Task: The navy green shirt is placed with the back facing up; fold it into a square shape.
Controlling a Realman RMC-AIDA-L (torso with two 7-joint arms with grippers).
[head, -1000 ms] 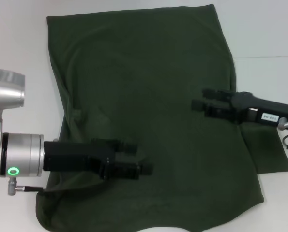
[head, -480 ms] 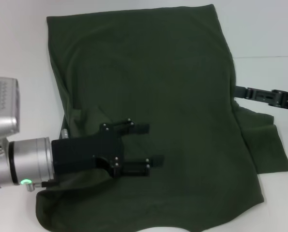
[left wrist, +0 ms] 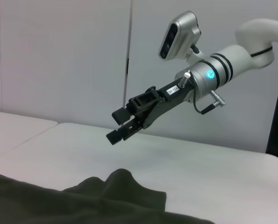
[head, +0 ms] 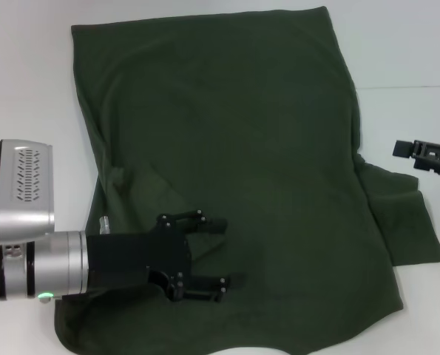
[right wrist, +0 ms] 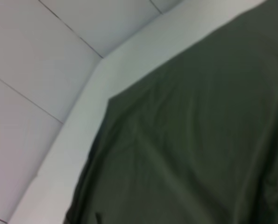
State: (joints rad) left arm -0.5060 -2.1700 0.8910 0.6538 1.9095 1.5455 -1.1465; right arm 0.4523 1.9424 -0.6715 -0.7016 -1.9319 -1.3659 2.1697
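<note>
Lying spread across a white table (head: 412, 44), the navy green shirt (head: 234, 163) shows its plain side up, with one short sleeve (head: 404, 222) sticking out from its right edge. Over the shirt's near half hovers the left gripper (head: 223, 251), its two fingers (head: 205, 222) spread apart with nothing between them, pointing toward the shirt's middle. Off the shirt's right edge, just beyond the sleeve, hangs the right gripper (head: 401, 148) above bare table; in the left wrist view it (left wrist: 117, 126) floats clear above the crumpled sleeve (left wrist: 115, 186), its fingers parted and empty.
</note>
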